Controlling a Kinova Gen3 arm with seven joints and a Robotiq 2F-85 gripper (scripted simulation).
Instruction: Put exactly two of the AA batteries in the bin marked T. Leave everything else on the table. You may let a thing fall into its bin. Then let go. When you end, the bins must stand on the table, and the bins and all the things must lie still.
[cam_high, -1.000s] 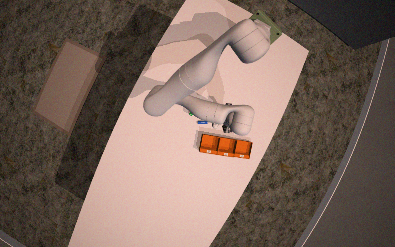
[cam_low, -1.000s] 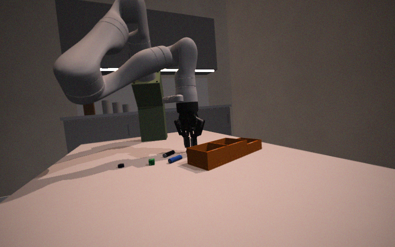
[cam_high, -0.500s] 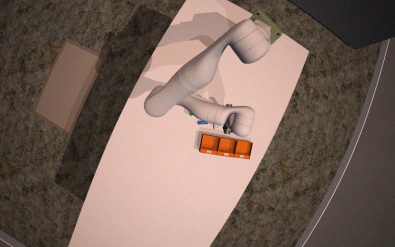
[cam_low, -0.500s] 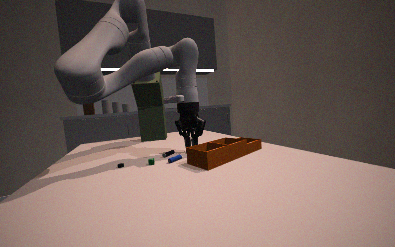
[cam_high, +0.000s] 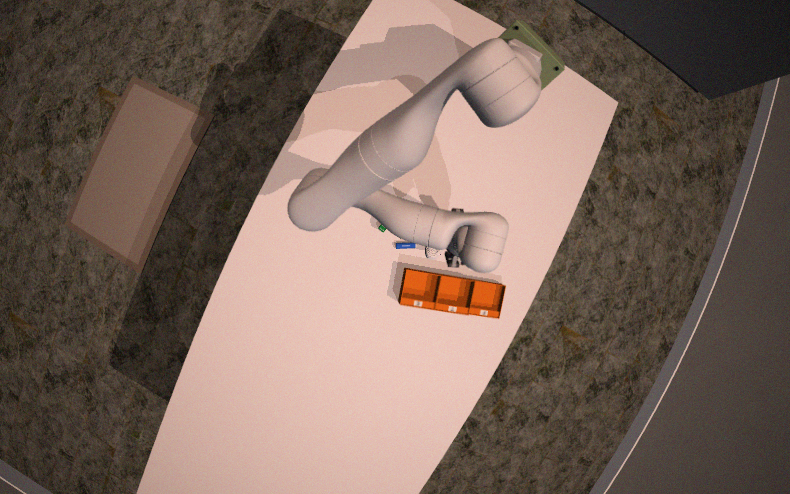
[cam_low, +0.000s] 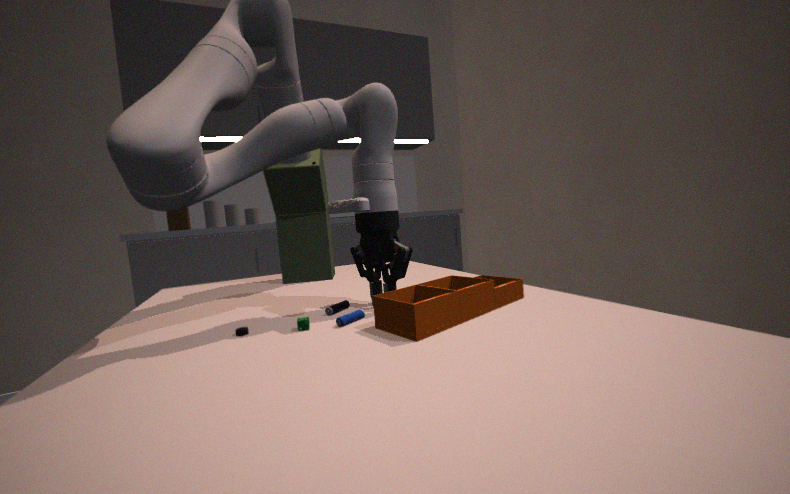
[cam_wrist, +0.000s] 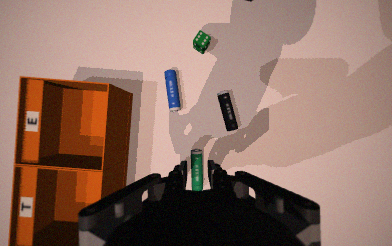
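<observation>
With your part-open, empty black pincer (cam_high: 453, 256) (cam_low: 382, 298) (cam_wrist: 197, 167) aligned, closing could grip the green cylindrical battery (cam_wrist: 197, 172) beside the orange bins (cam_high: 452, 291) (cam_low: 445, 311) (cam_wrist: 117, 125).

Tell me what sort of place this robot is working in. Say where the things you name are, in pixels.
Probably a kitchen or kitchen-like room: dark wall cabinets (cam_low: 372, 75) with lit strips (cam_low: 411, 141) beneath them, and a long counter (cam_low: 401, 214) with cupboards below, behind the table (cam_high: 279, 372) (cam_low: 466, 407).

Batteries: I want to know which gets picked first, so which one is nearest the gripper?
The green battery, between the open fingers; the blue and black ones lie farther off.
</observation>
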